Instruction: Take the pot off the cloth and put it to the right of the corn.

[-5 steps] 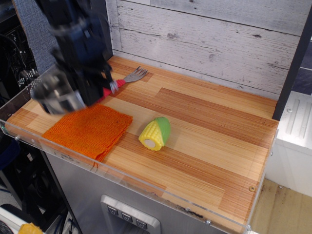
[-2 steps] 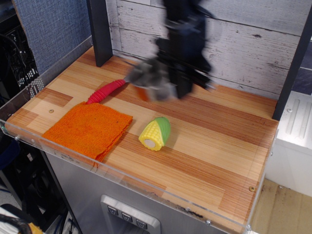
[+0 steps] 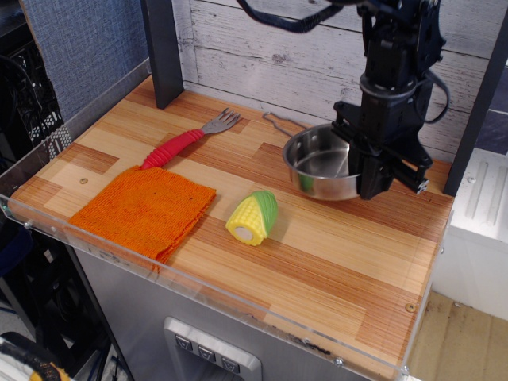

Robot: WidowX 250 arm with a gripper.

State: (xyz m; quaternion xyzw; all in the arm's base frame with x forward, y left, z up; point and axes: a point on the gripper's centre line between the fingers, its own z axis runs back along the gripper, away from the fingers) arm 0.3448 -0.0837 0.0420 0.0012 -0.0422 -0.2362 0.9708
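The shiny steel pot (image 3: 317, 167) is at the back right of the wooden table, its wire handle pointing back left. It looks to be at or just above the table; I cannot tell if it rests. My gripper (image 3: 365, 171) is shut on the pot's right rim, coming down from above. The corn (image 3: 252, 216) lies in the middle of the table, to the front left of the pot. The orange cloth (image 3: 143, 210) lies flat at the front left with nothing on it.
A fork with a red handle (image 3: 184, 140) lies behind the cloth. A dark post (image 3: 161, 51) stands at the back left. A plank wall (image 3: 317, 55) closes the back. A clear plastic lip (image 3: 198, 290) runs along the front edge.
My gripper has carried the pot from above the cloth at the left, across the back of the table, to the right of the corn and lower down.
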